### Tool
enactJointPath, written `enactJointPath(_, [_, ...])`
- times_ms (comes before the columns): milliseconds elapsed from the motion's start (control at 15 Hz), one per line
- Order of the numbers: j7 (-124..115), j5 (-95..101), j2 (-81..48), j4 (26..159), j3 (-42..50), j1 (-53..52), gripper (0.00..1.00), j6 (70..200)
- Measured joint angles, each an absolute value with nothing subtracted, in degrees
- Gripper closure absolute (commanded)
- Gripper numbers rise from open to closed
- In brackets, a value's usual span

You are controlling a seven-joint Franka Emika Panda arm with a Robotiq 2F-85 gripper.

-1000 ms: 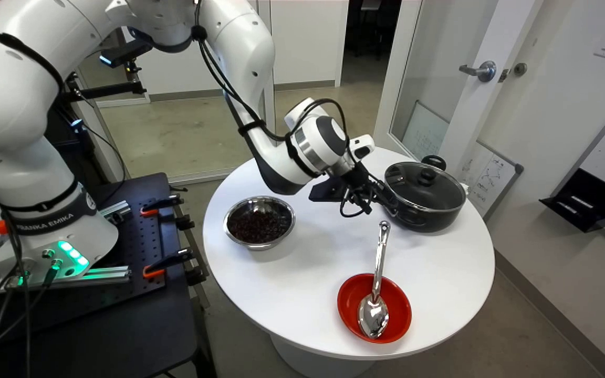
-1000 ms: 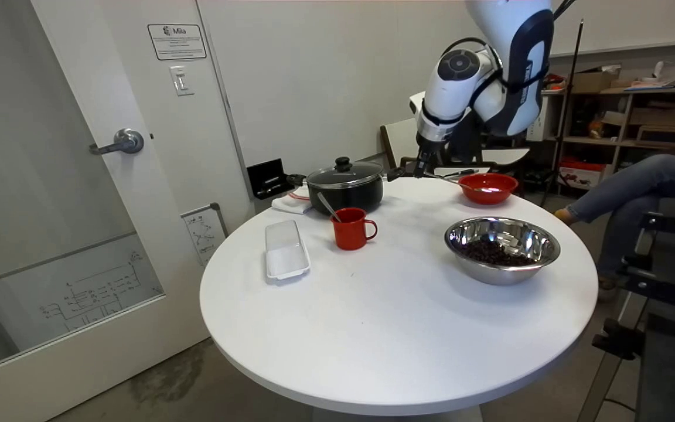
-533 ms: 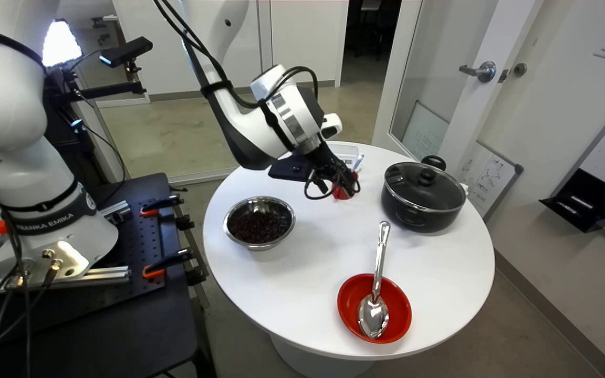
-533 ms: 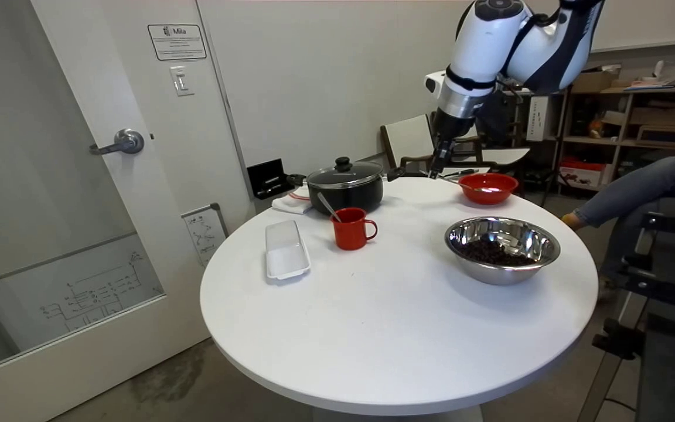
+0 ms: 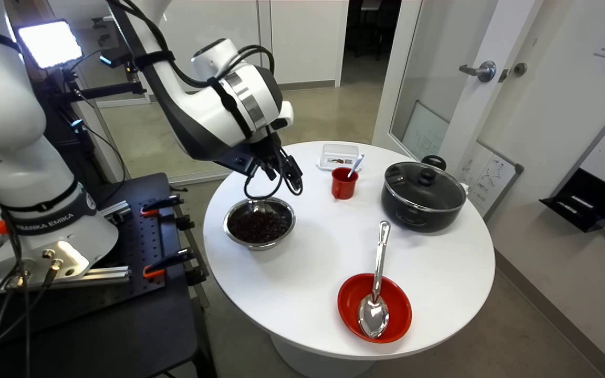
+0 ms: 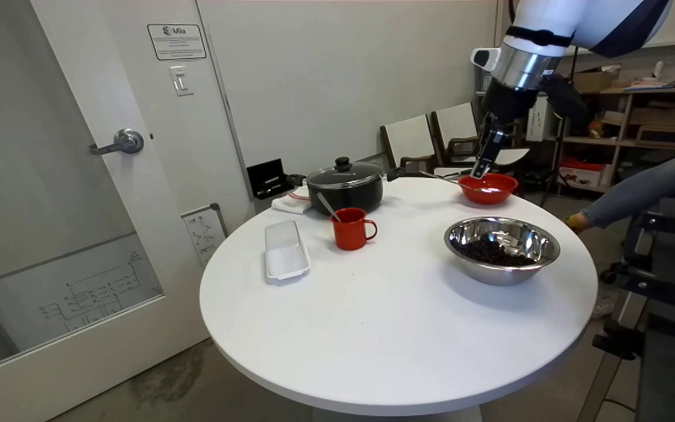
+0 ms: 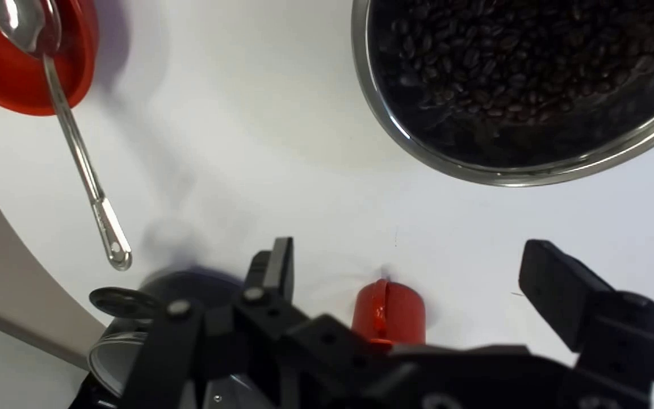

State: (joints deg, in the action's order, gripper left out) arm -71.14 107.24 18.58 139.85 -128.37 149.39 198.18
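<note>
Gripper (image 7: 407, 261), black, one: it is hanging in the air over the round table (image 5: 323, 262), its jaws standing wide apart with only air between them. The white arm (image 5: 202, 113) is reaching in from between ten and eleven o'clock, as I am taking the table for a dial with its far rim at twelve.

Steel bowl (image 6: 495, 274), one: it is standing nearest the gripper, lower down and apart from it, between nine and ten o'clock on the tabletop; in the wrist view it is showing towards one o'clock. Dark brown beans (image 7: 508, 62) are covering its bottom.

Mug (image 5: 344, 186), red, one: it is standing upright at twelve o'clock, a small utensil (image 5: 356, 164) leaning out of it towards one.

White tray (image 6: 287, 266), one: it is lying just beyond the mug, nearer the twelve o'clock rim.

Black pot (image 5: 422, 220), one: it is sitting at two o'clock, its glass lid (image 5: 423, 191) resting on top.

Red bowl (image 5: 399, 310), one: it is standing at five o'clock.

Metal spoon (image 5: 377, 283), large, one: it is resting its head in that bowl, its handle crossing the edge and pointing towards twelve.

Surroundings: a lamp panel (image 5: 50, 43) is shining out at ten o'clock, well away from the table.
</note>
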Motion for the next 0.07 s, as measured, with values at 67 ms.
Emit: enactJointPath(67, [-71.14,107.28,18.12,140.18,-128.33,149.41,0.0,198.17])
